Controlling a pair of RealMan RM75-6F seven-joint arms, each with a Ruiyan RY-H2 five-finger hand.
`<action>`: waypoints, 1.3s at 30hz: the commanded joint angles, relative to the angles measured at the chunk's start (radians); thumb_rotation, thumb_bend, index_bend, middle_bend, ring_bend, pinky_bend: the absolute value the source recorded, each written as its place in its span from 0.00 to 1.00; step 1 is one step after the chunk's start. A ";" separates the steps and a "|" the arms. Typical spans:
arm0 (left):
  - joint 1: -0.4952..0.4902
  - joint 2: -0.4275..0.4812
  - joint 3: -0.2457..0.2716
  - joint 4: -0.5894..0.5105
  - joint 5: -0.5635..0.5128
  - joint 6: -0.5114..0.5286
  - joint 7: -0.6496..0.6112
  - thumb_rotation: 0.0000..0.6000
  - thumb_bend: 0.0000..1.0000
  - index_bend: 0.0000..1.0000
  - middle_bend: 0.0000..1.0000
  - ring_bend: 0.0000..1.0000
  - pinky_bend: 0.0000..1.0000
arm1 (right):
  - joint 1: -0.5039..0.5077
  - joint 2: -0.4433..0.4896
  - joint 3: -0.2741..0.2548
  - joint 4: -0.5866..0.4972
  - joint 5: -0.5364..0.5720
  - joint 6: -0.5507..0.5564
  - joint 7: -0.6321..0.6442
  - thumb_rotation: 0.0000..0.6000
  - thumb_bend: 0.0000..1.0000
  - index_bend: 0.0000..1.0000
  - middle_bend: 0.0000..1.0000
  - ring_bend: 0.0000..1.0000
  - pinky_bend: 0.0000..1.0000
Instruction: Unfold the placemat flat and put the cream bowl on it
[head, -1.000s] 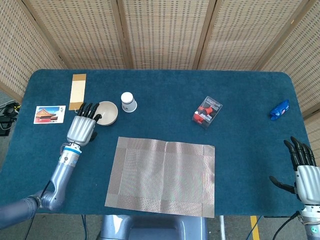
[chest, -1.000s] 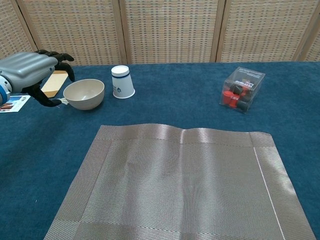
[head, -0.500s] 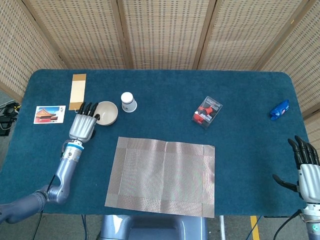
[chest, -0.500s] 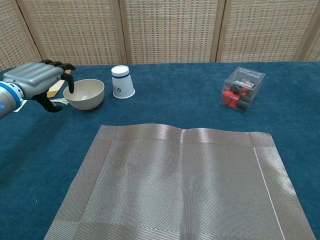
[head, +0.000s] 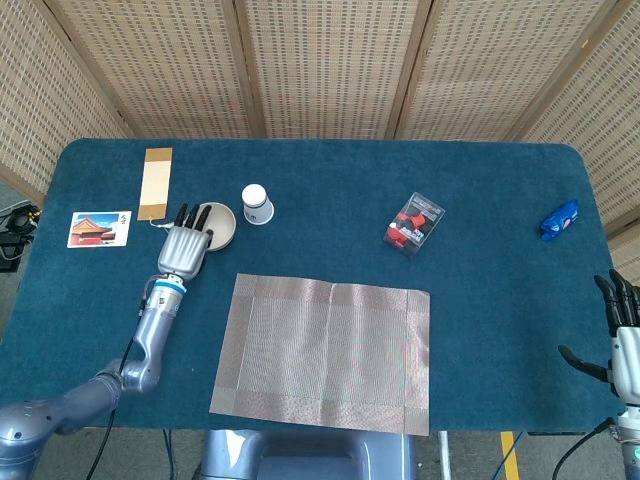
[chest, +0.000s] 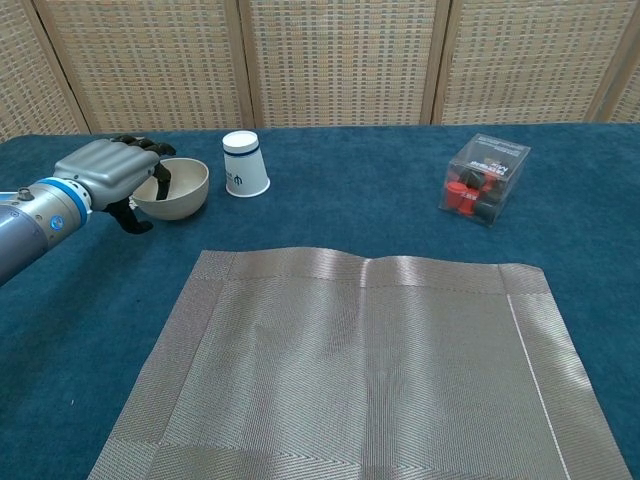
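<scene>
The woven grey placemat (head: 325, 350) (chest: 370, 370) lies spread flat on the blue table, with a slight crease ridge along its far edge. The cream bowl (head: 221, 229) (chest: 187, 192) stands upright on the cloth beyond the mat's far left corner. My left hand (head: 183, 250) (chest: 112, 172) is at the bowl's left side. Its fingers (chest: 160, 177) hang over the rim into the bowl, while the thumb sits low outside the wall with a small gap showing. The bowl rests on the table. My right hand (head: 624, 335) is at the table's right edge, fingers spread, holding nothing.
A white paper cup (head: 257, 204) (chest: 243, 164) stands upside down just right of the bowl. A wooden strip (head: 155, 183) and a photo card (head: 99, 228) lie to the far left. A clear box (head: 414, 224) (chest: 484, 178) and a blue object (head: 559, 219) are on the right.
My left hand has moved right and onto the bowl, its fingers now over the rim. The bowl has not shifted. My right hand has moved further right.
</scene>
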 joint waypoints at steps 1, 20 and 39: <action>-0.012 -0.027 -0.011 0.040 0.005 0.001 -0.017 1.00 0.33 0.59 0.00 0.00 0.00 | -0.001 0.000 0.000 0.000 -0.001 0.001 -0.002 1.00 0.16 0.07 0.00 0.00 0.00; 0.037 0.008 0.035 -0.038 0.112 0.106 -0.090 1.00 0.49 0.78 0.00 0.00 0.00 | -0.002 0.001 -0.003 -0.009 -0.018 0.004 -0.001 1.00 0.16 0.07 0.00 0.00 0.00; 0.093 0.196 0.235 -0.588 0.412 0.222 0.045 1.00 0.49 0.76 0.00 0.00 0.00 | -0.012 0.019 -0.016 -0.028 -0.055 0.026 0.032 1.00 0.16 0.07 0.00 0.00 0.00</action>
